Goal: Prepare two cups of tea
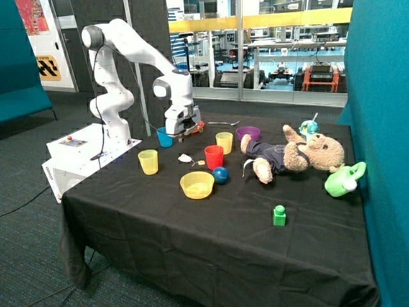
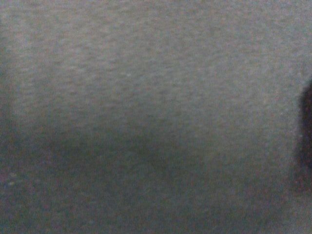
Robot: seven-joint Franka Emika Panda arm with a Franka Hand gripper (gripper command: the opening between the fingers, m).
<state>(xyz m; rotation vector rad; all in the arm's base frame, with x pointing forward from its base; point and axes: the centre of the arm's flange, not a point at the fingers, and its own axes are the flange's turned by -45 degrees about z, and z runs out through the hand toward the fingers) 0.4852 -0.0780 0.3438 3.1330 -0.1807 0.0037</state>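
The blue tumbler [image 1: 165, 137] stands upright at the table's far edge, near the robot base. My gripper [image 1: 183, 133] is low over the cloth right beside it, on the side toward the purple bowl. Two yellow tumblers stand upright: one [image 1: 147, 161] near the table's edge by the robot base, one [image 1: 224, 142] behind the red tumbler [image 1: 214, 157]. One white tea bag [image 1: 186, 158] lies on the cloth between the nearer yellow tumbler and the red one, its small tag [image 1: 200, 163] beside it. A second tea bag is not visible. The wrist view shows only blurred cloth [image 2: 146, 107].
A wide yellow bowl [image 1: 197, 185] and a blue ball [image 1: 220, 174] sit in front of the red tumbler. A purple bowl [image 1: 248, 133], a spoon [image 1: 223, 123], a teddy bear [image 1: 294, 155], a green watering can [image 1: 344, 180] and a green block [image 1: 279, 215] are also on the table.
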